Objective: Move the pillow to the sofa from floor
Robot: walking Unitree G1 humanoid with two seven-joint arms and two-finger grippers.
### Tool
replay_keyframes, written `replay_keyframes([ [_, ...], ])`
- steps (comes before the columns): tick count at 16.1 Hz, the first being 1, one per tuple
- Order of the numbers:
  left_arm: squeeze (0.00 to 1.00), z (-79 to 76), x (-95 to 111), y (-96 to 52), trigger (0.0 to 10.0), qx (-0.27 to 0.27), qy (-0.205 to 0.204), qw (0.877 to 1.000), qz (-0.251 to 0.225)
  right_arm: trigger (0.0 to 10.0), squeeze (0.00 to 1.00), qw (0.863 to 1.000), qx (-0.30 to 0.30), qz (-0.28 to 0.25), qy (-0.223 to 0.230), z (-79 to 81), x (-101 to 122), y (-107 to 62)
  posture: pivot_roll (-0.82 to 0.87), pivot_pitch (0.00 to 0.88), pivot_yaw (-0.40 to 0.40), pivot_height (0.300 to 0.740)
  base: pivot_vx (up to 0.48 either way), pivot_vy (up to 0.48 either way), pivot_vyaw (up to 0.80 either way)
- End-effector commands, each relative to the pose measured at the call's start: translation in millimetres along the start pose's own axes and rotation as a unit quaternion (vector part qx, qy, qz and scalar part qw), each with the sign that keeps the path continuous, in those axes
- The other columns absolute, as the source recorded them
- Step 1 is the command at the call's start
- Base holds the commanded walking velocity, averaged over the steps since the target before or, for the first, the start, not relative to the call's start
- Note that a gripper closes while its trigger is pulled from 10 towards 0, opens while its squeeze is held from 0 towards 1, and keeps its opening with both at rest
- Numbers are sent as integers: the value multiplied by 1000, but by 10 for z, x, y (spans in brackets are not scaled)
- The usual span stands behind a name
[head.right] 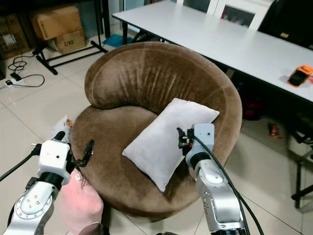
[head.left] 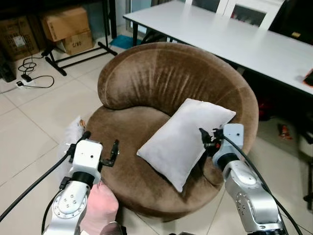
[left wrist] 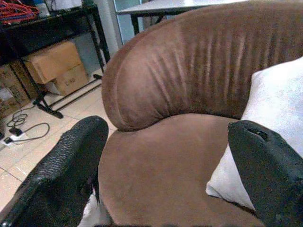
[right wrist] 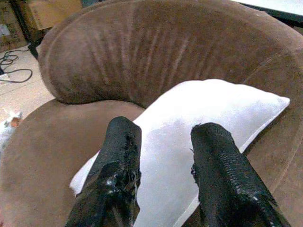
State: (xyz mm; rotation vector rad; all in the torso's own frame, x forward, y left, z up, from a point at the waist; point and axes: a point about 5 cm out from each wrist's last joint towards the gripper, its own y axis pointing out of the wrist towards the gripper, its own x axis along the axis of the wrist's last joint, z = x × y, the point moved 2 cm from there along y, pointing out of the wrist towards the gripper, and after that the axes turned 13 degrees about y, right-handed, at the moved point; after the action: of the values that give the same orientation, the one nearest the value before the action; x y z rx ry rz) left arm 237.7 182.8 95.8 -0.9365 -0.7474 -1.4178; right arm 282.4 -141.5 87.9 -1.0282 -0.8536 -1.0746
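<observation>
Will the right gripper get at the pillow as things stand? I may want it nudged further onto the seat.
Probably yes: the right gripper sits at the pillow edge, fingers open, nothing between them.

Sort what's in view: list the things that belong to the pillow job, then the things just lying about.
Job:
pillow, lying on the seat
sofa
right hand, at the pillow's edge
left hand, open over the seat's front

Lying about:
cardboard boxes
white table
floor cables
</observation>
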Motion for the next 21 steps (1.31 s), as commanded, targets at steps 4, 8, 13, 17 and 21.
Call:
replay_keyframes([
  [4, 0, -5, 37, -16, 10000, 7, 1, 1000, -10, 10000, 0, 1000, -1, -1, -13, -14, 62, -19, 39, 0, -92, 740, -120, 0, 0],
  [8, 0, 17, 31, -20, 10000, 17, -5, 1000, -7, 10000, 0, 1000, 4, 5, -12, -15, 35, -21, 44, 0, -96, 740, 0, 0, 0],
  [13, 0, 18, 34, -33, 10000, 20, -6, 1000, -6, 10000, 0, 1000, 18, 12, -16, 11, 21, -17, 44, 0, -101, 740, 0, 269, 0],
  [17, 0, 28, 25, -58, 10000, 28, -8, 1000, 0, 10000, 0, 997, 59, 21, -44, 109, 5, -26, 49, 0, -113, 740, 0, 373, 200],
  [21, 0, 80, -22, -81, 10000, 38, -1, 999, 8, 10000, 0, 999, 39, 22, -29, 56, 7, -12, 45, 0, -116, 740, 0, 376, 400],
])
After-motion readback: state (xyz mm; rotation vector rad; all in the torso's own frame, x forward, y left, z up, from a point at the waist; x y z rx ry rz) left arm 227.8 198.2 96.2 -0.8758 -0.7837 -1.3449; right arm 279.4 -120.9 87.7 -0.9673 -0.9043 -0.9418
